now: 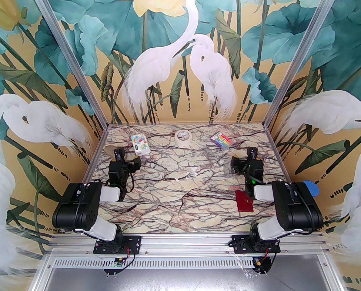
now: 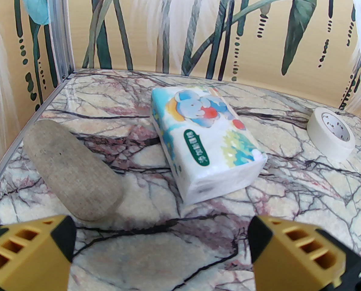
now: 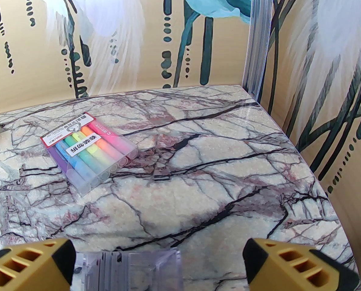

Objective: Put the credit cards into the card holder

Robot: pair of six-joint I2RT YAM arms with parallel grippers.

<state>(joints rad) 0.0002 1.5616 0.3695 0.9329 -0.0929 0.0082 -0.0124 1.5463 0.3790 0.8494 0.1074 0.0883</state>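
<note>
The card holder [image 1: 244,201] is a dark red wallet lying shut and flat on the marble table at the near right, beside my right arm's forearm. The credit cards are hidden from me. My left gripper [image 1: 128,160] [image 2: 163,241] hangs open over bare table, a little short of a tissue pack. On the right side of the table my right gripper [image 1: 246,160] [image 3: 159,253] is also open. A clear plastic box [image 3: 132,268] sits low between its yellow fingers [image 3: 35,262], and I cannot make out what it contains.
A cartoon-printed tissue pack [image 2: 204,144] [image 1: 140,144] and a beige oval pad [image 2: 71,168] lie at the back left. A masking tape roll [image 1: 183,137] [image 2: 332,133] sits at the back middle. A rainbow highlighter packet [image 3: 88,150] [image 1: 221,139] is at the back right. Walls enclose three sides.
</note>
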